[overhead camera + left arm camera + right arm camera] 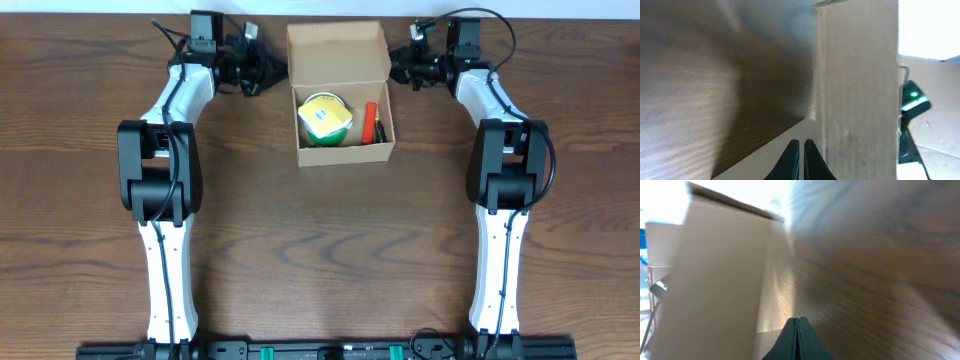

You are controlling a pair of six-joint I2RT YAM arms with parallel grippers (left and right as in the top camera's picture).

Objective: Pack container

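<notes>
The brown cardboard container (340, 152) sits at the back middle of the table, its flap lid (337, 52) open and leaning back. Inside lie a yellow square pad on a green round object (323, 115) and a red marker (369, 120) beside a dark one. My left gripper (272, 72) is shut and empty, just left of the lid's left edge; the left wrist view shows its tips (801, 145) next to the cardboard wall (855, 90). My right gripper (396, 66) is shut and empty, just right of the lid; its tips (797, 322) point alongside the cardboard (720, 270).
The dark wooden table (320, 260) spreads in front of the box. Both arm bases stand at the front edge, with the arms reaching along the left and right sides toward the back.
</notes>
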